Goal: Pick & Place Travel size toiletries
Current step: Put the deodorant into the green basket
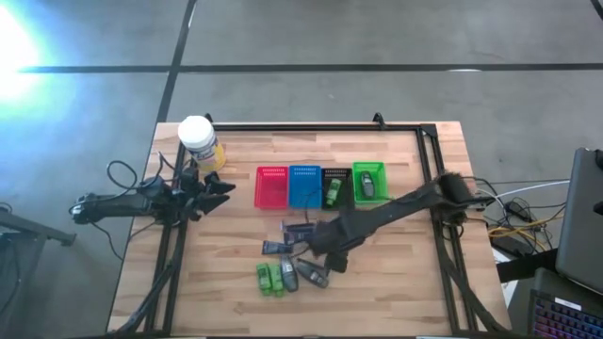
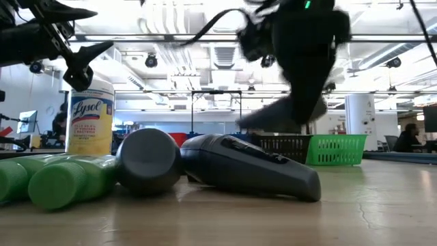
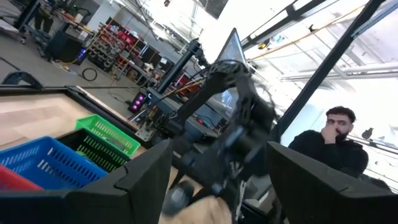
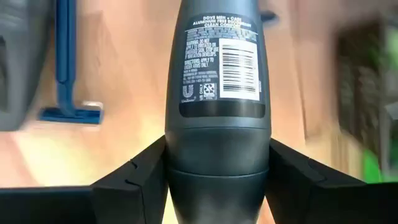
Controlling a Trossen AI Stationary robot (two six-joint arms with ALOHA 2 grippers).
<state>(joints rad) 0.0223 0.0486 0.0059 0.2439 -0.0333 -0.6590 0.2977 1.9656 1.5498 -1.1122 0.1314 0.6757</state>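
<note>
My right gripper (image 1: 330,254) hangs over the middle of the table, shut on a dark grey deodorant bottle (image 4: 217,68); in the low view it shows as a blur (image 2: 290,102) above the tabletop. On the wood lie green bottles (image 1: 270,279), dark tubes (image 1: 311,273) and blue razors (image 1: 297,229), each on its side. One razor (image 4: 65,62) shows beneath the held bottle. My left gripper (image 1: 224,188) waits open beside the yellow jar (image 1: 200,143), touching nothing. My right gripper pinches the deodorant bottle between its two fingers (image 4: 134,177), at the seam between body and cap (image 4: 217,149). The bottle points forward along the fingers, its barcode label facing the camera. In the low view it appears lifted off the table.
Four small baskets stand in a row: red (image 1: 271,186), blue (image 1: 304,185), black (image 1: 334,175) with a green item inside, green (image 1: 368,169) with a grey item inside. A black frame rail (image 1: 311,127) borders the table. A person (image 3: 333,140) sits beyond the table.
</note>
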